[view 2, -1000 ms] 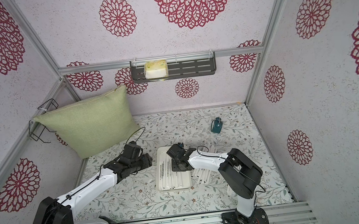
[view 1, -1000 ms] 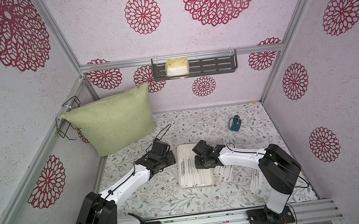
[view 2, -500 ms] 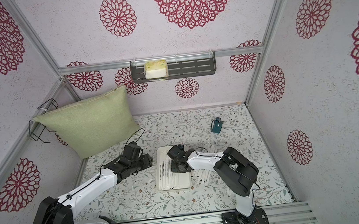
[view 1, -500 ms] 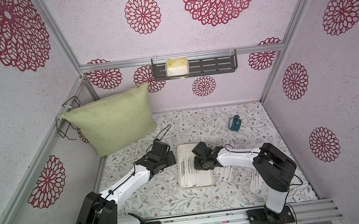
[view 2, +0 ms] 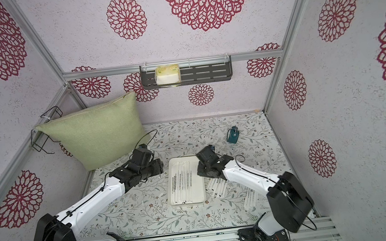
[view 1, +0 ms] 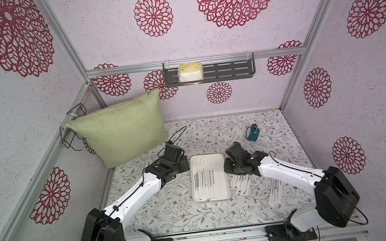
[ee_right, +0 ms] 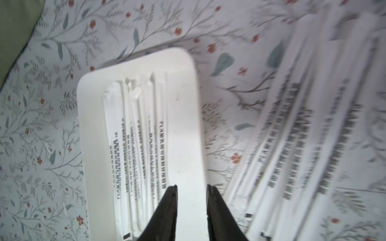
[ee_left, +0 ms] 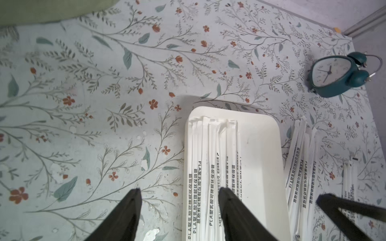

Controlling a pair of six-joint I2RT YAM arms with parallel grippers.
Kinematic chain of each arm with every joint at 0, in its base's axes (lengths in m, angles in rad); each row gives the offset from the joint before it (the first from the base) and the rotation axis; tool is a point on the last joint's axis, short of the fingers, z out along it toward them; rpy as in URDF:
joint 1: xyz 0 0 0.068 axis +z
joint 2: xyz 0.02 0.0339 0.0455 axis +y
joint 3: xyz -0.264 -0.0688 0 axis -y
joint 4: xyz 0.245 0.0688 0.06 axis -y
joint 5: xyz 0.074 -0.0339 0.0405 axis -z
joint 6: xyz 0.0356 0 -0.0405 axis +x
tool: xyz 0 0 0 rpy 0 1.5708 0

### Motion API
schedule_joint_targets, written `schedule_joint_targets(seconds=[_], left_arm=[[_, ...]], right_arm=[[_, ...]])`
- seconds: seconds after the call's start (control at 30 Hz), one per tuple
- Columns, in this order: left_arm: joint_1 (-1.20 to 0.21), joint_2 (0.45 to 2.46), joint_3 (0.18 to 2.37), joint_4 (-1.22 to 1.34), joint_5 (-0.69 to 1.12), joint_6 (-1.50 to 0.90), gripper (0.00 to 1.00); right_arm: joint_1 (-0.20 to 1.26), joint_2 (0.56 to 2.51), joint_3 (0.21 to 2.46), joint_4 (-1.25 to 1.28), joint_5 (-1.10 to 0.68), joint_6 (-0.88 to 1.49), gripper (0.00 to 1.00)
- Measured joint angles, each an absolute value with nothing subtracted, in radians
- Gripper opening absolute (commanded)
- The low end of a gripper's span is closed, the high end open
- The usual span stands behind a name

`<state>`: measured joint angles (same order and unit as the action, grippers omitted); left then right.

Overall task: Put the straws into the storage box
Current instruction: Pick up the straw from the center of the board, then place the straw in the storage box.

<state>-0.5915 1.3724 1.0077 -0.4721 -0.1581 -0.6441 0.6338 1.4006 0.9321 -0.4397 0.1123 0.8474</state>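
Note:
The storage box [view 1: 221, 181] [view 2: 197, 175] is a shallow white tray at the table's middle. Several paper-wrapped straws [view 1: 205, 181] [ee_left: 211, 158] [ee_right: 133, 133] lie lengthwise in its left half. Two more clusters of straws lie on the table to its right, one close by [view 1: 241, 184] [ee_right: 302, 129] and one further off [view 1: 276, 194]. My left gripper [ee_left: 180, 189] [view 1: 184, 167] hangs open over the tray's left rim, nothing between its fingers. Over the tray's bare right side my right gripper [ee_right: 191, 186] [view 1: 227, 169] is open by a narrow gap and holds nothing.
A teal alarm clock [view 1: 252, 132] [ee_left: 336, 75] stands behind the tray to the right. A green pillow [view 1: 119, 132] leans in the back left corner. A dark wall shelf [view 1: 208, 72] hangs on the back wall, and a wire rack [view 1: 74, 127] on the left wall.
My right gripper has opened its jaws and shifted from over the tray's middle toward its right side. The left arm has risen a little.

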Motion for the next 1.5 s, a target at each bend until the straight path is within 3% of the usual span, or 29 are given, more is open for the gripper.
schedule_joint_targets(seconds=[0.13, 0.23, 0.8, 1.07, 1.33, 1.5], left_arm=[[-0.738, 1.478, 1.123, -0.465, -0.166, -0.591, 0.67], [-0.795, 1.554, 1.133, -0.449, -0.121, -0.585, 0.66], [-0.800, 1.635, 1.104, -0.444, -0.088, -0.579, 0.66], [-0.799, 1.635, 1.103, -0.443, -0.099, -0.575, 0.66], [-0.695, 1.541, 1.000, -0.439, -0.088, -0.611, 0.65], [-0.530, 1.407, 0.909, -0.427, -0.068, -0.667, 0.65]], right_arm=[[0.457, 1.333, 0.784, -0.474, 0.134, 0.802, 0.31], [0.429, 1.336, 0.720, -0.489, 0.128, 0.777, 0.31], [0.418, 1.416, 0.690, -0.364, 0.094, 0.750, 0.31], [0.412, 1.444, 0.676, -0.332, 0.102, 0.734, 0.17], [0.424, 1.377, 0.695, -0.433, 0.116, 0.707, 0.13], [0.630, 1.384, 0.935, -0.488, 0.135, 0.719, 0.13]])
